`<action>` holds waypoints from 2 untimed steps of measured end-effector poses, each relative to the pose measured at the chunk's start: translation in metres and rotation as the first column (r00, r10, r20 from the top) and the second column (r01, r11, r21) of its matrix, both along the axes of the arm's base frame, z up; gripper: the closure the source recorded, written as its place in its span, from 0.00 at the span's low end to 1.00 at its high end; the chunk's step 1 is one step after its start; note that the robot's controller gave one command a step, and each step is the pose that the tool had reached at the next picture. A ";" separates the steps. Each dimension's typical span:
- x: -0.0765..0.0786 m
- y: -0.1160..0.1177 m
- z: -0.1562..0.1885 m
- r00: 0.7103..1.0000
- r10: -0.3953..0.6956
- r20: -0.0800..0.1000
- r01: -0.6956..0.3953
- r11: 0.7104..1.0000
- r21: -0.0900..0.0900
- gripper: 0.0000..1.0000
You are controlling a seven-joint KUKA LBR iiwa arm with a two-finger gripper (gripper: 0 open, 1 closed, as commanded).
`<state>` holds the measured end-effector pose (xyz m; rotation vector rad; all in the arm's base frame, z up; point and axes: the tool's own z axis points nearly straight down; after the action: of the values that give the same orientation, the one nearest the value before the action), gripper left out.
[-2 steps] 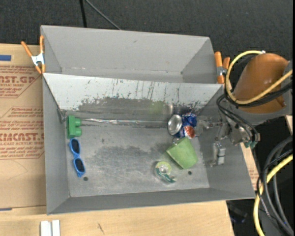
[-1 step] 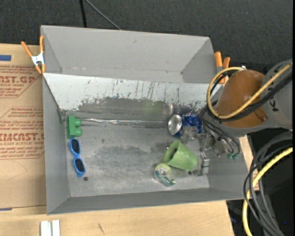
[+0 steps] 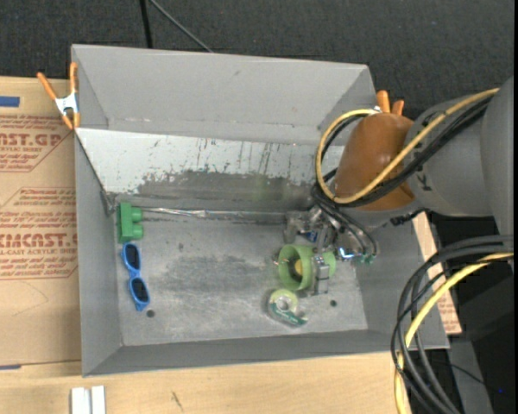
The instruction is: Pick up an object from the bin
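Green plastic ring at the grey metal bin's right, beside a gripper whose grip cannot be told, looks light, stiff, slick: pinch its rim.

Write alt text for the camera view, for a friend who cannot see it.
A robot arm's gripper is down in a grey metal bin, at a green ring near the bin's right side. A paler ring lies just below it in the picture; a green block and blue sunglasses lie at the left.
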<state>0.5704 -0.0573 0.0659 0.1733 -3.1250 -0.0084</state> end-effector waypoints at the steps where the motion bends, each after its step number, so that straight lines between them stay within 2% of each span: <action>1: 0.002 -0.004 0.004 1.000 -0.005 0.013 0.005 1.000 -0.004 1.00; 2: 0.002 -0.004 0.004 1.000 -0.006 0.013 0.006 1.000 -0.005 1.00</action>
<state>0.5724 -0.0616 0.0696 0.1651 -3.1379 -0.0002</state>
